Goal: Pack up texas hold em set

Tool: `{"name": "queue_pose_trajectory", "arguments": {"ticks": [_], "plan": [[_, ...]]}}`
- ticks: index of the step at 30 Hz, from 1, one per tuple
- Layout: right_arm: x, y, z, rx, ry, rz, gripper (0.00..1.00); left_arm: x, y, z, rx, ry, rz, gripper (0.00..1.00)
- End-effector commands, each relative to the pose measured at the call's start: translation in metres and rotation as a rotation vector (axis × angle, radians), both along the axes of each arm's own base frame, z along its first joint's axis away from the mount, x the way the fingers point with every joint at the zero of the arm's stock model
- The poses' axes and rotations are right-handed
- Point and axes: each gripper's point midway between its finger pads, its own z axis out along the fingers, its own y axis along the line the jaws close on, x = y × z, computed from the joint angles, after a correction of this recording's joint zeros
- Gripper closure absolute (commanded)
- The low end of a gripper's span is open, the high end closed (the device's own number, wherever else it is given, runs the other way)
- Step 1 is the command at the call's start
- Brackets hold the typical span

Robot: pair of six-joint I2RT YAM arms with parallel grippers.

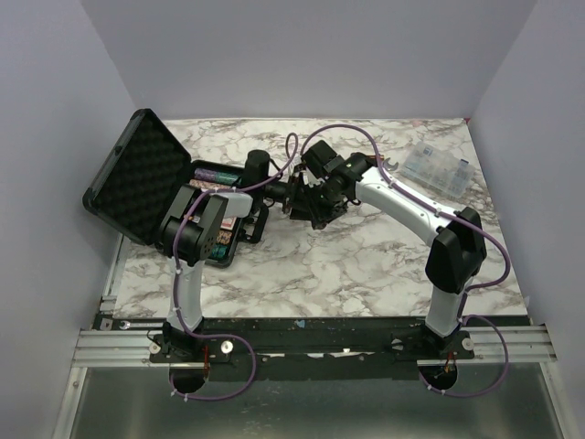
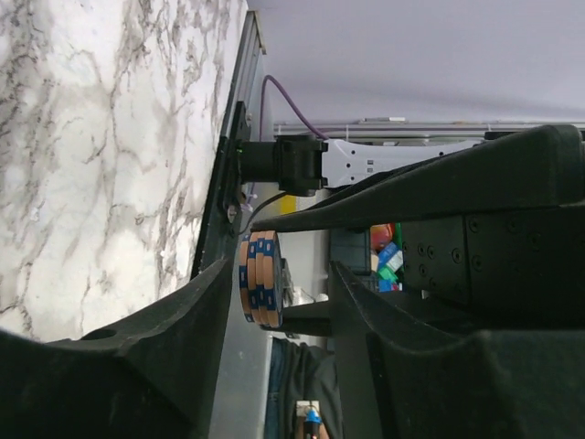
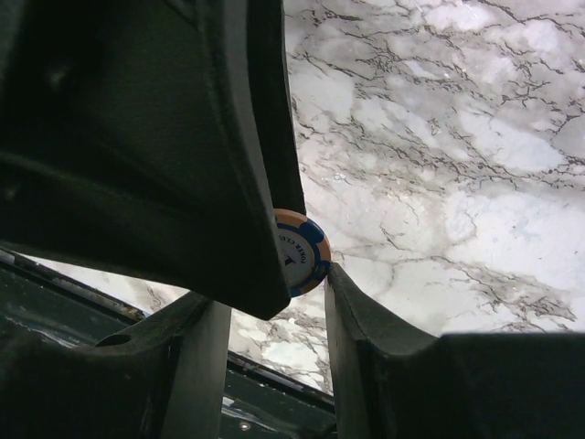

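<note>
nearest me, at the bottom of the top view, the left arm (image 1: 187,302) and right arm (image 1: 443,311) rise from the near edge of the marble table (image 1: 356,265). further in, just above the middle of the frame, the two wrists meet nose to nose. the right gripper (image 3: 270,291) is pinching a short stack of orange-and-blue poker chips (image 2: 260,279) by the rims, up off the table (in its own view one chip face peeks out at centre, against the lower-right finger). the left gripper (image 2: 280,265) straddles the same stack. the chips lie against its lower-left finger, with a clear gap to the other, so its jaws are spread, not clamping. at the left of the top view, the black briefcase (image 1: 137,178) lies open, foam lid tipped back, chip rows in its base. farthest, upper right, sits a clear plastic box (image 1: 441,165).
</note>
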Motion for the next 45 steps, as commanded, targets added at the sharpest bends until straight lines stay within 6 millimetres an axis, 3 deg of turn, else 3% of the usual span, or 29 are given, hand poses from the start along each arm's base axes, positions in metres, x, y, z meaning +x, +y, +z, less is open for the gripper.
{"name": "queue_pose_trajectory", "arguments": {"ticks": [1, 12, 22, 23, 27, 31, 36, 40, 45], "plan": [[0.003, 0.001, 0.015, 0.029, -0.044, 0.013, 0.99, -0.016, -0.005, 0.007, -0.041, -0.024, -0.081, 0.58], [0.004, -0.001, 0.017, 0.025, -0.055, 0.008, 0.99, -0.024, -0.008, -0.012, 0.050, -0.028, -0.093, 0.59], [0.005, -0.001, 0.015, 0.022, -0.055, 0.012, 0.99, -0.033, -0.010, -0.001, 0.011, -0.053, -0.127, 0.62], [0.005, -0.001, 0.015, 0.022, -0.056, 0.011, 0.99, -0.034, -0.011, 0.000, 0.006, -0.057, -0.130, 0.64], [0.005, -0.001, 0.015, 0.022, -0.055, 0.013, 0.99, -0.035, -0.010, 0.005, 0.000, -0.063, -0.129, 0.88], [0.008, -0.005, 0.015, 0.003, -0.074, 0.005, 0.99, -0.038, -0.009, 0.012, -0.002, -0.072, -0.121, 1.00], [0.012, -0.008, 0.013, -0.023, -0.098, 0.000, 0.98, -0.041, -0.010, 0.020, 0.011, -0.071, -0.101, 1.00], [0.012, -0.006, 0.012, -0.020, -0.106, 0.002, 0.73, -0.037, -0.009, 0.019, 0.063, -0.070, -0.058, 1.00], [0.012, -0.003, 0.018, 0.027, -0.141, 0.007, 0.27, -0.026, -0.002, 0.014, 0.202, -0.144, 0.025, 1.00]]}}
